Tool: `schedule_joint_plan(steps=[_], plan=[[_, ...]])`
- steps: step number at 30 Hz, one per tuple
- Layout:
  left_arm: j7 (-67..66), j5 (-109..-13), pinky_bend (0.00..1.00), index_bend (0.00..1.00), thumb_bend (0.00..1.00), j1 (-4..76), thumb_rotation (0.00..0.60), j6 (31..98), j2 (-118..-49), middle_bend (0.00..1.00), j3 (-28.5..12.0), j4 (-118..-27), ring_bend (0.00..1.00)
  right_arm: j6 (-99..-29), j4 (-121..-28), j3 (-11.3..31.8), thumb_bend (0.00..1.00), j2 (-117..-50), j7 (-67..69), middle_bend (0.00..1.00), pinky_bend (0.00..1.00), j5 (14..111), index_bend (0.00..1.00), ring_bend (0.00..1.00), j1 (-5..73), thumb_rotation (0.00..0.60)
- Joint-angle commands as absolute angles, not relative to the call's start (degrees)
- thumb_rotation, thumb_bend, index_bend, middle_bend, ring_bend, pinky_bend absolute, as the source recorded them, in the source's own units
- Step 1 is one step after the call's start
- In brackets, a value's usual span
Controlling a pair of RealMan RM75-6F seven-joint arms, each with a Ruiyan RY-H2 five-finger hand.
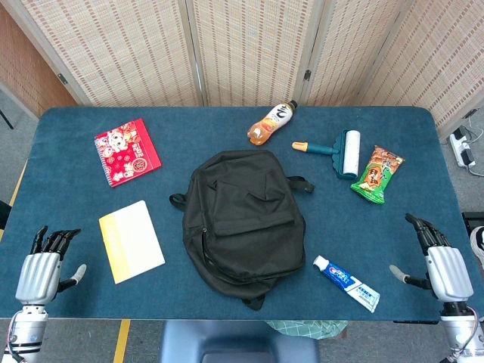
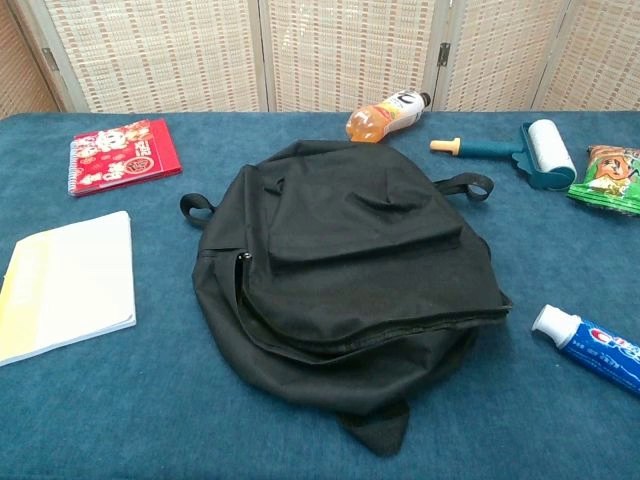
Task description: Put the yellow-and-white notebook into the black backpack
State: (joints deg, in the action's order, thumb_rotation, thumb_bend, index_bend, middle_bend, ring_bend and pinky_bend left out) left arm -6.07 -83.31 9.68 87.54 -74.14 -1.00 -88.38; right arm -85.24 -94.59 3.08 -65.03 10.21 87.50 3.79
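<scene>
The yellow-and-white notebook (image 1: 131, 240) (image 2: 67, 283) lies flat on the blue table, left of the black backpack (image 1: 242, 217) (image 2: 345, 265). The backpack lies flat in the middle, and its zipper looks open. My left hand (image 1: 41, 266) hovers at the front left corner, fingers apart and holding nothing, a short way left of the notebook. At the front right edge my right hand (image 1: 439, 259) is likewise spread and holds nothing. Neither hand shows in the chest view.
A red notebook (image 1: 126, 151) lies at the back left. An orange drink bottle (image 1: 271, 122), a lint roller (image 1: 339, 151) and a green snack bag (image 1: 376, 174) lie behind and right of the backpack. A toothpaste tube (image 1: 346, 283) lies at the front right.
</scene>
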Motion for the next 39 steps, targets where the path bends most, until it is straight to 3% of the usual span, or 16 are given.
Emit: schedule_joint_plan(steps=[1, 9, 18, 27, 39], plan=[[-1.8, -84.8, 0.02, 0.23, 0.33, 11.1, 0.600, 86.3, -76.2, 0.27, -2.2, -82.2, 0.20, -85.5, -94.7, 3.1, 0.19, -64.7, 10.5, 0.17, 0.20, 87.8, 0.09, 0.13, 3.7, 0.600], [10.6, -86.2, 0.04, 0.23, 0.21, 15.2, 0.600, 80.4, -83.8, 0.27, -2.9, -61.1, 0.20, -86.7, -94.8, 2.5, 0.19, -64.5, 11.9, 0.18, 0.20, 88.8, 0.09, 0.13, 3.0, 0.600], [13.9, -87.2, 0.04, 0.20, 0.15, 17.1, 0.600, 76.5, -90.6, 0.26, -1.6, -47.3, 0.19, -87.8, -95.4, 2.3, 0.19, -64.0, 12.4, 0.17, 0.20, 89.7, 0.09, 0.13, 2.5, 0.600], [17.5, -88.9, 0.04, 0.21, 0.21, 16.8, 0.600, 77.9, -96.0, 0.26, -0.2, -38.0, 0.19, -88.0, -95.7, 2.2, 0.19, -63.9, 12.4, 0.17, 0.20, 89.8, 0.09, 0.13, 2.3, 0.600], [20.7, -90.1, 0.04, 0.22, 0.22, 16.0, 0.600, 79.8, -99.0, 0.26, 1.0, -33.9, 0.20, -88.1, -96.0, 2.2, 0.19, -63.9, 12.7, 0.18, 0.20, 89.9, 0.08, 0.13, 2.2, 0.600]])
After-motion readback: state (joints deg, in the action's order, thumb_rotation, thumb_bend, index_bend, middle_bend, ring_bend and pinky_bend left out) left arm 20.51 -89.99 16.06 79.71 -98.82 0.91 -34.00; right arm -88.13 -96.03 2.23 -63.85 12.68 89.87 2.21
